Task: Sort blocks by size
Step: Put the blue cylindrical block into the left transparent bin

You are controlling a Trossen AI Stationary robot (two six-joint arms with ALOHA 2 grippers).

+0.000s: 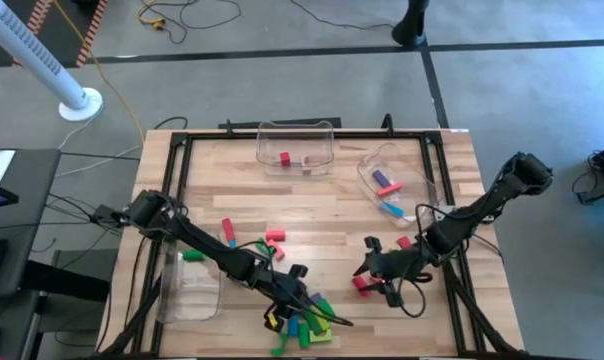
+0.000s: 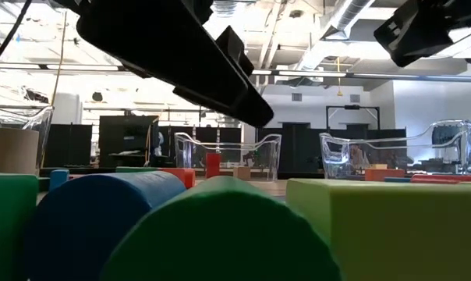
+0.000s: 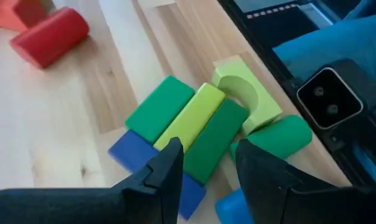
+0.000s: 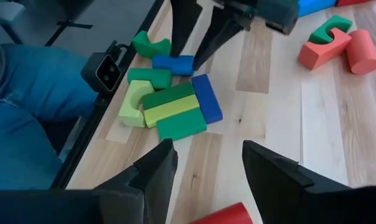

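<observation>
A heap of blocks (image 1: 307, 325) lies near the table's front edge: green and lime bars (image 3: 197, 121), a lime arch (image 3: 250, 93), blue blocks (image 4: 206, 99) and a green cylinder (image 3: 278, 137). My left gripper (image 3: 210, 171) hangs open just above this heap, its fingers on either side of a dark green bar's end; from the right wrist view it (image 4: 191, 56) stands over a blue block (image 4: 173, 64). My right gripper (image 4: 210, 168) is open over bare wood to the heap's right, a red block (image 4: 225, 214) just below it. Red blocks (image 4: 337, 43) lie farther left.
Clear bins stand at the far middle (image 1: 297, 150), far right (image 1: 392, 180) and near left (image 1: 187, 290), with some blocks in them. A person in blue trousers (image 4: 26, 93) sits at the near edge beside a small camera (image 4: 104, 71). Bare wood lies mid-table.
</observation>
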